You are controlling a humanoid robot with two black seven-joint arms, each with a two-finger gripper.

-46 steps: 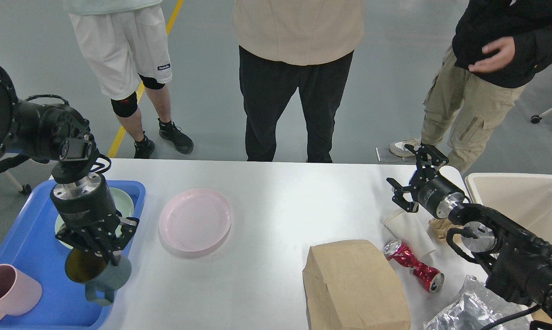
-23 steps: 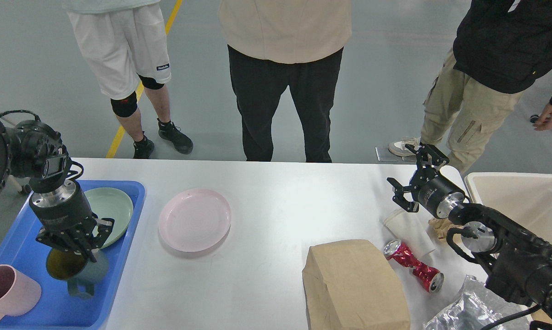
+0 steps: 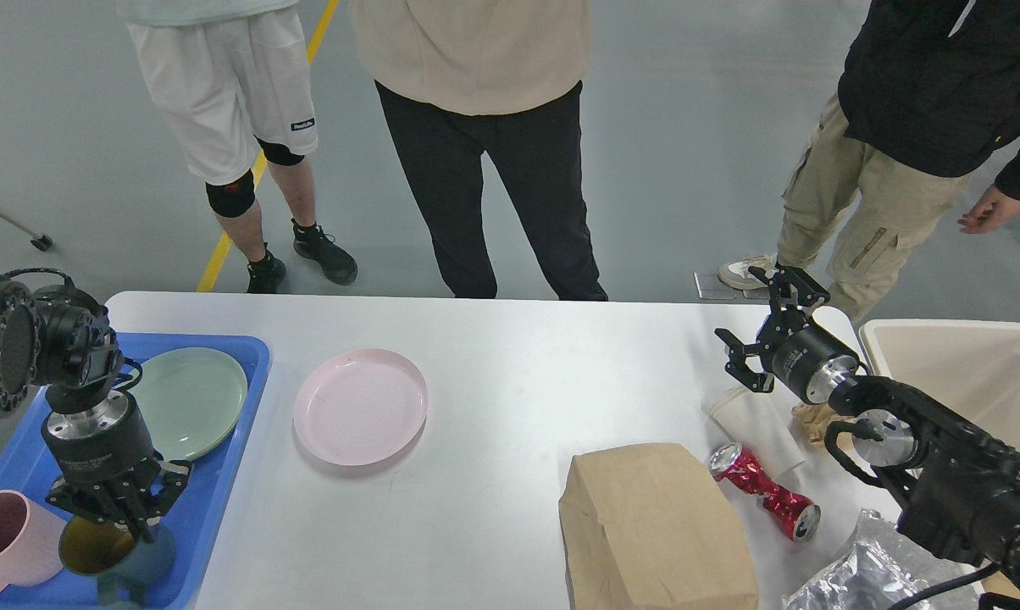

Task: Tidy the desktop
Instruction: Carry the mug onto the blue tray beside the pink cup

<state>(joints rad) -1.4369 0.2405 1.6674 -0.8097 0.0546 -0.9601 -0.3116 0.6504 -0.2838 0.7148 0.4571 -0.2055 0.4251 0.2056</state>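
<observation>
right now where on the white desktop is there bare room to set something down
Bare stretch of white desktop between the round pink plate and brown paper bag. Crowded at right: crushed red can, white paper cup, silver foil bag.

Both arms are matte black with thick rounded joints. The left arm [image 3: 19,360] has a round disc ringed with small screws, a silver collar and a thin looping black cable. The right arm [image 3: 917,445] shows two silver rings and a curved black cable.
</observation>
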